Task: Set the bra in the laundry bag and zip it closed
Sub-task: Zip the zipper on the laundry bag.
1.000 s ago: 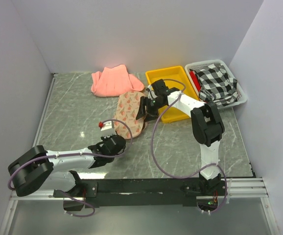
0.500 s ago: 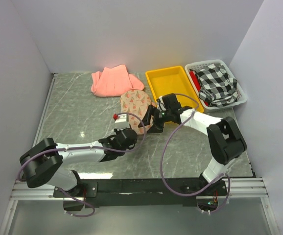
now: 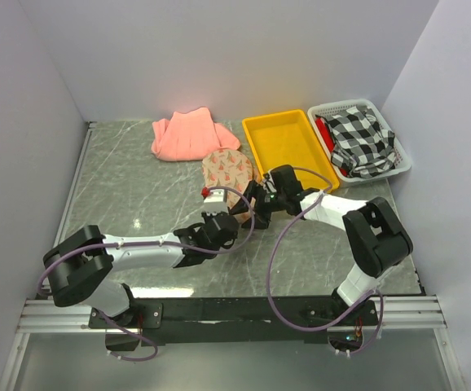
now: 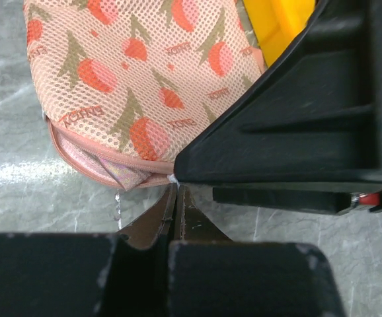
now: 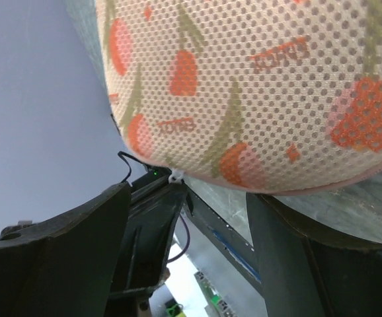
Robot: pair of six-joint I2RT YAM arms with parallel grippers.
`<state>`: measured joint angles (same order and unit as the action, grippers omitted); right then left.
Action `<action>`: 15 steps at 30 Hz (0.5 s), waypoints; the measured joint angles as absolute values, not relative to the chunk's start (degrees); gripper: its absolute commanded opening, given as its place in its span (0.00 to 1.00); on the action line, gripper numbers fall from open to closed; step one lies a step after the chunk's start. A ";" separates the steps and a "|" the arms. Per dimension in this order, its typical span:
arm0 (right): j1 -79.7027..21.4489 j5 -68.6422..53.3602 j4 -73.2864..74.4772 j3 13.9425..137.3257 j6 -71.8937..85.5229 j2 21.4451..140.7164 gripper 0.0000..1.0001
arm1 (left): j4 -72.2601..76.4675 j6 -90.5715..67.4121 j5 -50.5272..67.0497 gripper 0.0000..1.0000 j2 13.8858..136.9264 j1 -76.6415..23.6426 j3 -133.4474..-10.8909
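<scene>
Down at the near side, the left gripper (image 4: 178, 195) has its jaws pressed tight together, tips right up against a small white tab (image 4: 173, 178) on the near rim of the laundry bag (image 3: 229, 169). Whether that tab is actually pinched, I can't tell. Just at its 2 o'clock, the right gripper (image 3: 256, 199) stands with jaws spread wide and nothing gripped between them, fingers low beside the bag's 5 o'clock edge. The bag itself lies flat near the middle of the grey marbled table (image 3: 121, 195), mesh and red-orange prints facing up. And the bra (image 4: 110, 172): only a sliver of shiny pink shows, peeking from a gap under the pink edging at the bag's near rim, the rest hidden inside. Further back, at the bag's 11 o'clock, lies a salmon-pink folded cloth (image 3: 188, 134). At 1 o'clock sits a yellow bin (image 3: 288, 145), just beside the bag. At 2 o'clock, in the far corner, a white basket (image 3: 340, 105) holds a black-and-white checked cloth (image 3: 362, 134).
</scene>
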<state>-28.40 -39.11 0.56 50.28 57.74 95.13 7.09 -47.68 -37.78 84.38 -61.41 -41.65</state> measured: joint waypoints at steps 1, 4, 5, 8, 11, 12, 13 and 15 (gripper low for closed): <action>-28.42 -38.92 0.43 50.00 58.22 95.13 0.78 | 7.09 -47.55 -37.80 0.01 84.38 -61.43 -41.85; -28.47 -38.48 -0.34 49.30 59.31 94.91 0.79 | 6.94 -47.13 -37.95 0.01 84.38 -61.49 -42.87; -28.51 -37.89 -0.30 49.17 59.46 94.59 0.79 | 6.98 -46.98 -37.95 0.01 84.38 -61.54 -43.11; -28.53 -35.94 0.23 49.39 59.57 93.65 0.78 | 7.40 -46.15 -37.85 0.01 84.36 -61.71 -43.35; -28.53 -34.76 -0.05 49.60 60.18 93.65 0.76 | 7.35 -45.82 -37.74 0.01 84.27 -62.13 -43.38; -28.53 -34.35 -0.16 49.60 60.49 93.76 0.74 | 7.31 -45.69 -37.76 0.01 84.16 -62.33 -43.40; -28.51 -33.85 -0.23 49.76 60.62 93.95 0.72 | 7.29 -45.67 -37.76 0.01 84.05 -62.59 -43.42; -28.53 -33.17 0.49 51.07 60.66 94.96 0.60 | 6.94 -45.67 -37.76 0.01 83.68 -63.09 -43.42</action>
